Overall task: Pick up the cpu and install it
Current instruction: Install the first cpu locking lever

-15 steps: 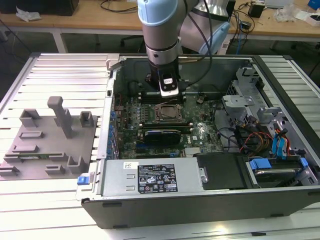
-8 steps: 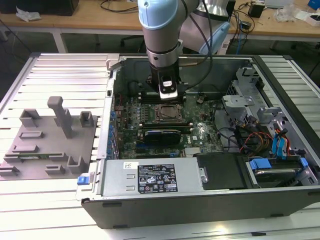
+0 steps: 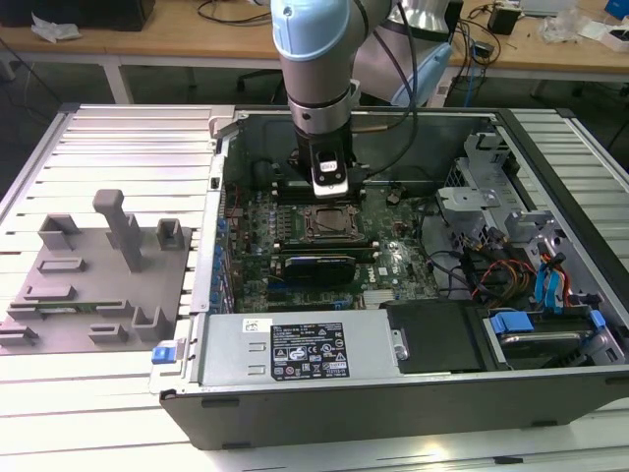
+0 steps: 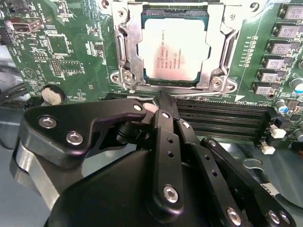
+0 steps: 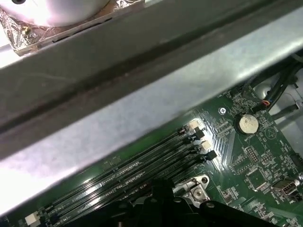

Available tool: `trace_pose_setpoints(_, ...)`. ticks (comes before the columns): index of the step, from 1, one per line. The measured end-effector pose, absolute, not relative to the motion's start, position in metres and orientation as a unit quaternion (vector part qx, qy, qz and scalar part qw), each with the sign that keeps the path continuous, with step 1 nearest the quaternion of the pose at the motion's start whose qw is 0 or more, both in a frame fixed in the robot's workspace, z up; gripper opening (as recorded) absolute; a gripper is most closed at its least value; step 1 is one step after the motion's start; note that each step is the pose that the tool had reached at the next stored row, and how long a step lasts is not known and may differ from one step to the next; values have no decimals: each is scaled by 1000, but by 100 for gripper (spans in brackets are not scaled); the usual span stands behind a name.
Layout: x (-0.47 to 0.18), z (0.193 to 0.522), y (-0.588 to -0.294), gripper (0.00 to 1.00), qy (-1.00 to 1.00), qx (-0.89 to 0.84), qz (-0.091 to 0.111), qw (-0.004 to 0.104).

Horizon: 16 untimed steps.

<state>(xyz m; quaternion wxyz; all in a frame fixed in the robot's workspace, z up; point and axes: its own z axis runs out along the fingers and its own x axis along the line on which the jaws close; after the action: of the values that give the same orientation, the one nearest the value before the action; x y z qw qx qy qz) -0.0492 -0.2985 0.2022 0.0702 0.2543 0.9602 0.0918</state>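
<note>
Exterior view: hand (image 3: 329,195) inside open case (image 3: 393,393); socket (image 3: 329,224) just at its 6 o'clock.
Second wrist view: cpu (image 4: 174,47) seated flat in the socket frame, square, no long axis. Hand clenched, empty, tips just short of the frame.
First wrist view: memory slots (image 5: 118,177) beside the hand.

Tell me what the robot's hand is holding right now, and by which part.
Nothing is held. The hand is shut and empty, and the cpu lies in the socket, apart from the hand.
</note>
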Motion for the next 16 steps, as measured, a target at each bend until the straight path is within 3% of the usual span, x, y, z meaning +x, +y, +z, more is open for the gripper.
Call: trace_pose_setpoints(16, -48, 202, -287, 11, 956, 276, 66, 79)
